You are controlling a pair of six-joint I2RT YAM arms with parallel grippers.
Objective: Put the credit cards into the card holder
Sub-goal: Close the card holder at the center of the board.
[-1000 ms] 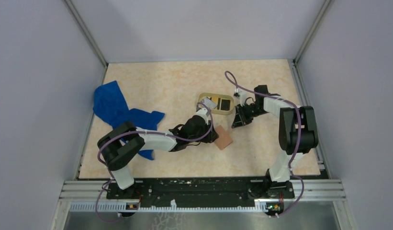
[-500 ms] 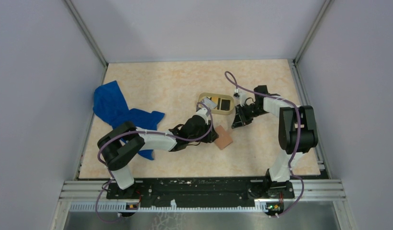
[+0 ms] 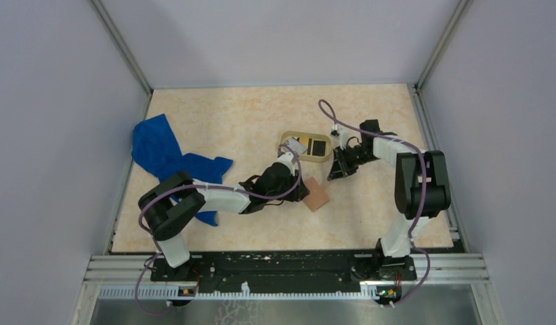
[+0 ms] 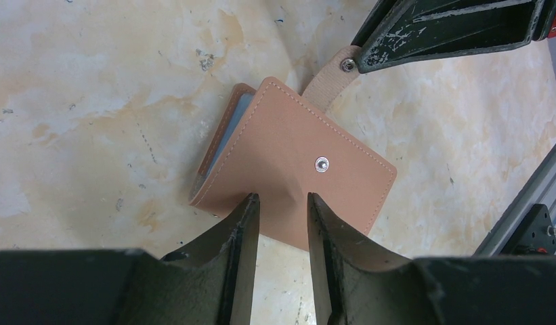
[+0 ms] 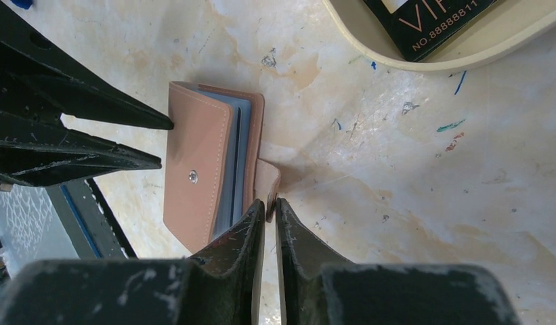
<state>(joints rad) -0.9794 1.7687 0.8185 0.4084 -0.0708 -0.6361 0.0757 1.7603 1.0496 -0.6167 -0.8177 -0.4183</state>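
Black left pincer (image 4: 282,210): fingers spread part way, with the tips parked on the near edge of the salmon-tan leather card holder (image 4: 288,135) and a gap between them. Looks more like resting on it than clamping, but honestly can't say for sure.
Right pincer (image 5: 265,206): fingers almost pressed together, pinching the end of the holder's short tan closing strap (image 5: 268,183).
Card holder: flat stitched rectangle lying on the bench between the two pincers, roughly mid-bench. The top cover sits a bit ajar, and grey-blue pockets show along one side.
Strap: sticks out sideways from the holder, and its metal snap is away from the matching stud (image 4: 321,164) on the cover.
Tray: cream oval rimmed tray (image 5: 359,34), just beyond the holder and not touching it.
Credit card: a black credit card (image 5: 437,20) with pale lettering lies inside the tray.
Cloth: crumpled blue cloth (image 3: 163,154) on the left side, partly under the left arm.
Bench: beige marbled bench (image 3: 227,122), scuffed, with a few small pen marks.
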